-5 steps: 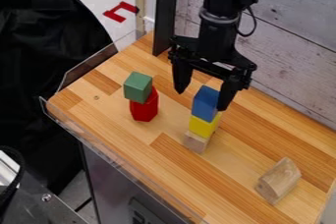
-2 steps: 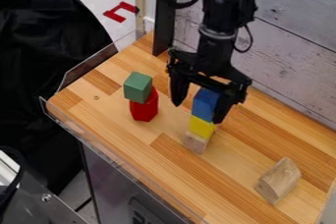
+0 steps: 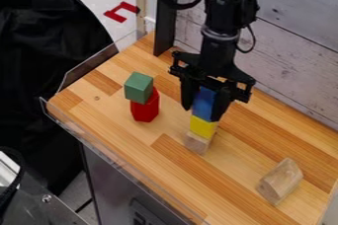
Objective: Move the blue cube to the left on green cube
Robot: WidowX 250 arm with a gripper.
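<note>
The gripper (image 3: 202, 112) hangs over the right-hand stack, shut on the blue cube (image 3: 204, 101), with one finger against each side. The cube's upper part is partly covered by the gripper. Directly beneath it is a yellow cube (image 3: 202, 127), which rests on a plain wooden block (image 3: 196, 142). To the left stands a separate stack: the green cube (image 3: 139, 87) sits on top of a red block (image 3: 146, 106).
A pale wooden block with a rounded shape (image 3: 280, 181) lies at the lower right of the wooden table (image 3: 132, 142). A clear rim (image 3: 125, 167) runs along the table's front-left edge, and a plank wall (image 3: 297, 51) stands behind.
The gripper has come down around the blue cube, and its fingers have closed inward from a wide spread onto the cube's sides. Both stacks stay in place.
</note>
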